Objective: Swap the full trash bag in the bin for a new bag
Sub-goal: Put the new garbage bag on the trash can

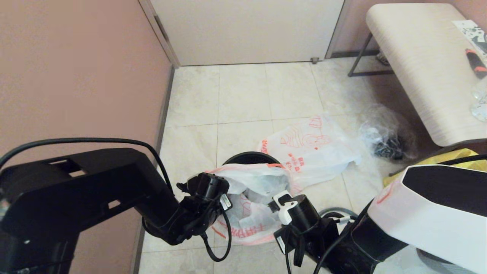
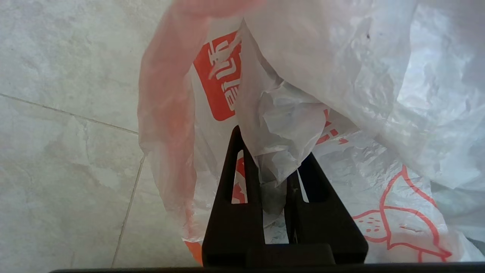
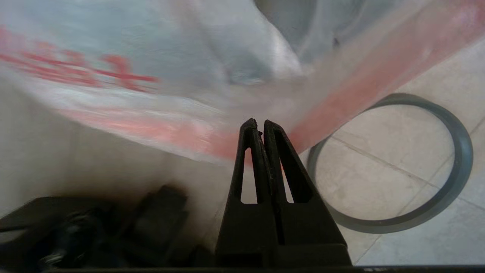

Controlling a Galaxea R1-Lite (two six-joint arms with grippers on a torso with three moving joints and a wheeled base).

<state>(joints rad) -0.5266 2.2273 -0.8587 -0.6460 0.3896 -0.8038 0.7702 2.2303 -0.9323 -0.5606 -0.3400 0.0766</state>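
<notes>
I am seeing both the left gripper [image 2: 273, 151] and right gripper [image 3: 258, 123] clamping the full trash bag [image 1: 247, 213], their fingers pinching plastic; the bag is hiding most of the bin [image 1: 249, 156].

The pale tiled floor [image 1: 243, 95] carries the round bin [image 1: 249, 157], a white carrier bag with orange-red print [image 1: 312, 148] lying just behind it, a clear bag with dark contents [image 1: 384, 137] near the counter [image 1: 418, 68], and a grey rim hoop [image 3: 394, 167].

Even indoor light, blurred right-wrist plastic
</notes>
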